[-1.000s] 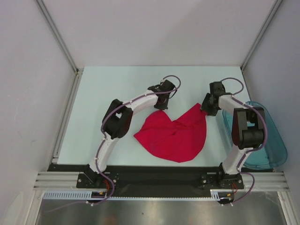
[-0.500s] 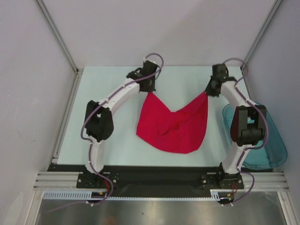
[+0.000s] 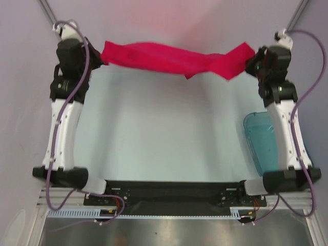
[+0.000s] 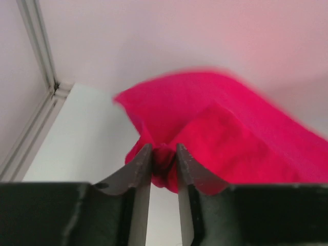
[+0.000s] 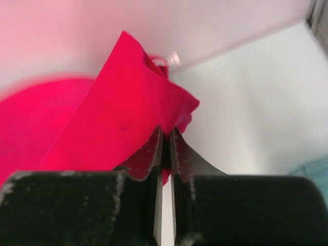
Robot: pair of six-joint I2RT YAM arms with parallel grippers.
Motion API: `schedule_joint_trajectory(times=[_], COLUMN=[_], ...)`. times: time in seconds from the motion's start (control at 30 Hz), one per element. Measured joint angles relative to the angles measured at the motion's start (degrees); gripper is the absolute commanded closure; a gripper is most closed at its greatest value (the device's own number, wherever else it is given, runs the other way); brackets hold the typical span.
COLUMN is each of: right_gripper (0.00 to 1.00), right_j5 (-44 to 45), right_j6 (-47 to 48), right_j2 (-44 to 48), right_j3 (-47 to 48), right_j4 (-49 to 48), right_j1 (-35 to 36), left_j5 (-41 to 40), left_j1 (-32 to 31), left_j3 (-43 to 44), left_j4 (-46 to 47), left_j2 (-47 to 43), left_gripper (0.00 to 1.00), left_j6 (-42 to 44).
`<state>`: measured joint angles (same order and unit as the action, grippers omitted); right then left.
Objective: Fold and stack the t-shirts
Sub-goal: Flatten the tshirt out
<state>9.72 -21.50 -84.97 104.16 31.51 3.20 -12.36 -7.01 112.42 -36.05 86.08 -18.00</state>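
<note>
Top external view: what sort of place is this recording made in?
Probably a lab robot cell, not a home: a pale table boxed in by plain white panels on aluminium framing, with the left arm and right arm bolted at its near edge.

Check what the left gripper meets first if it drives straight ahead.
The red t-shirt it is shut on; past that cloth, the left gripper faces the white enclosure wall, distance unclear.

Left arm point(image 3: 64, 128), right arm point(image 3: 288, 128), white link shells, black joint housings, black bases point(image 3: 56, 177), purple cables point(image 3: 47, 184) routed externally along each arm, dark tapered fingers point(image 4: 137, 173).
</note>
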Motion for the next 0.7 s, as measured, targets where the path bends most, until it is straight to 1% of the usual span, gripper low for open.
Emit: schedule_joint_trajectory(times=[0.03, 0.07, 0.1, 0.13, 0.17, 0.23, 0.27, 0.3, 0.37, 0.4, 0.5, 0.57, 0.6, 0.67, 0.7], right_gripper=[0.85, 0.75, 0.68, 0.60, 0.49, 0.33, 0.12, 0.01, 0.00, 0.00, 0.00, 0.00, 0.00, 0.00, 0.00], right_j5=[-1.3, -3.2, -4.9, -7.4, -10.4, -16.2, -18.6, -20.9, -24.9, -25.8, -26.7, -25.0, -24.2, -21.5, -20.5], right_j6=[-1.0, -2.5, -3.4, -4.4, -5.3, -6.7, -7.2, -7.7, -7.4, -7.2, -5.6, -4.1, -3.5, -2.7, -2.4], right_j2=[4.2, 9.3, 12.4, 16.3, 19.3, 23.3, 23.9, 24.3, 25.1, 25.6, 27.6, 29.0, 29.3, 29.3, 28.8], right_j3=[-5.9, -13.1, -18.2, -25.3, -31.3, -43.2, -47.2, -51.2, -57.9, -59.5, -60.8, -60.5, -60.3, -59.9, -59.6], right_j4=[-1.7, -1.6, -1.8, -3.6, -3.7, -3.7, -3.3, -2.5, -1.1, 0.1, 3.1, 3.1, 3.1, 3.3, 3.4], right_j1=[0.0, 0.1, 0.2, 0.3, 0.5, 1.5, 2.0, 2.5, 3.8, 4.2, 4.8, 5.4, 5.6, 6.1, 6.3], left_j5=[-0.1, -0.2, -0.4, -0.7, -1.0, -1.2, -1.1, -1.0, -0.5, 0.0, 1.8, 4.7, 6.4, 10.3, 12.1], left_j1=[-0.3, -0.6, -0.7, -0.7, -0.5, 0.7, 1.5, 2.3, 4.0, 4.8, 6.1, 6.4, 6.4, 6.4, 6.4], left_j3=[-3.7, -8.6, -15.1, -19.5, -25.1, -35.3, -40.2, -43.7, -50.0, -51.8, -52.8, -52.7, -52.5, -52.2, -52.2], left_j4=[0.9, 1.7, 2.9, 3.4, 3.3, 3.4, 2.7, 2.0, 0.3, -0.8, -2.1, -1.0, -0.4, 1.1, 1.7], left_j2=[-3.3, -7.1, -11.3, -13.8, -16.7, -20.6, -22.1, -22.2, -21.2, -20.6, -19.7, -18.6, -17.4, -13.9, -11.8], left_gripper=[0.43, 0.33, 0.09, 0.00, 0.00, 0.00, 0.00, 0.00, 0.00, 0.00, 0.00, 0.01, 0.07, 0.09, 0.12], left_j6=[0.0, -0.6, -1.7, -2.4, -3.9, -5.8, -6.6, -7.4, -8.6, -9.1, -10.1, -10.5, -10.4, -10.5, -10.5])
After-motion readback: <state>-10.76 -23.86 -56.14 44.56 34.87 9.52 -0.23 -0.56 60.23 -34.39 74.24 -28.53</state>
